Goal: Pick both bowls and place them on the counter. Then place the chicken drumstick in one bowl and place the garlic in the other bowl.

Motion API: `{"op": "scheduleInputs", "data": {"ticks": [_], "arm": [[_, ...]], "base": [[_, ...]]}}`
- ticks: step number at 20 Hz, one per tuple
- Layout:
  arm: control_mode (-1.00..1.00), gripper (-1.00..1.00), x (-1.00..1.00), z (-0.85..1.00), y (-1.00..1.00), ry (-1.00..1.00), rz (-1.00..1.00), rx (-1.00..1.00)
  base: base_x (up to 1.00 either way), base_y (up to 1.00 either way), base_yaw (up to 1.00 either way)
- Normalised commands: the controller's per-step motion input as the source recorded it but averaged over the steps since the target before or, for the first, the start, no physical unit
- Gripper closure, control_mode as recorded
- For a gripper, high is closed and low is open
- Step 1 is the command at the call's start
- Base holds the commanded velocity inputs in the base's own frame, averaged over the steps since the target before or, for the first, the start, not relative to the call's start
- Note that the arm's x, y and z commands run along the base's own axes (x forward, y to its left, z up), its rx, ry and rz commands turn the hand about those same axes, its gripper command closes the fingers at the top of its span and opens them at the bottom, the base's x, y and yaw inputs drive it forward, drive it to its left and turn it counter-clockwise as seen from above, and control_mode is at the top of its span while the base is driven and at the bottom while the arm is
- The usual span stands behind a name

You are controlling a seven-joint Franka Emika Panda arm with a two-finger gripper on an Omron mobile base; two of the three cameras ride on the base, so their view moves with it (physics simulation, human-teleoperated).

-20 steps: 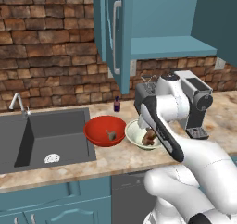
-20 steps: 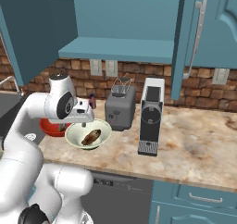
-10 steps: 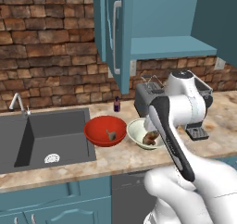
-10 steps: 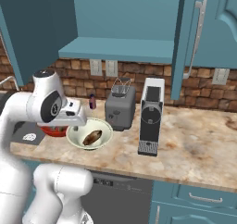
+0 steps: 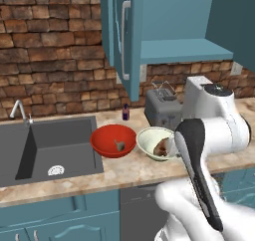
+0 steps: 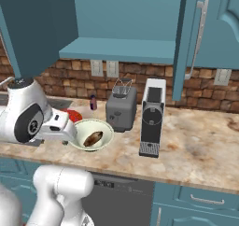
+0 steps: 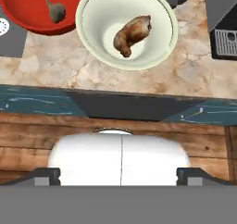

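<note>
Marbled bench [image 5: 124, 173] is carrying both bowls mid-frame: red bowl [image 5: 113, 140] cradling garlic [image 5: 119, 145], cream bowl [image 5: 156, 143] cradling drumstick [image 7: 132, 34]. Pincer [image 7: 118, 174] is gaping open, gripping nothing.

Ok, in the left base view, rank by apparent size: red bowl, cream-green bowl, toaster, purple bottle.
Largest to smallest as they look:
1. Red bowl and cream-green bowl: near alike, and the arm hides part of the cream-green one, so no ranking.
2. Toaster: also partly hidden and farther back, so unsure.
3. Purple bottle: clearly smallest.

Rendered, evenly bright, soft diffuse light; faint shadows under upper cabinets [image 6: 116, 15]; no glare; slightly soft, low-resolution edges throughout.
</note>
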Motion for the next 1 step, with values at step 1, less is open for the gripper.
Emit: {"op": "scheduleInputs", "data": {"ticks": [1], "arm": [[-1.0, -1.0, -0.63, 0.32, 0.0, -0.1, -0.06, 0.0]], "base": [[0.0, 0.0, 0.0]]}}
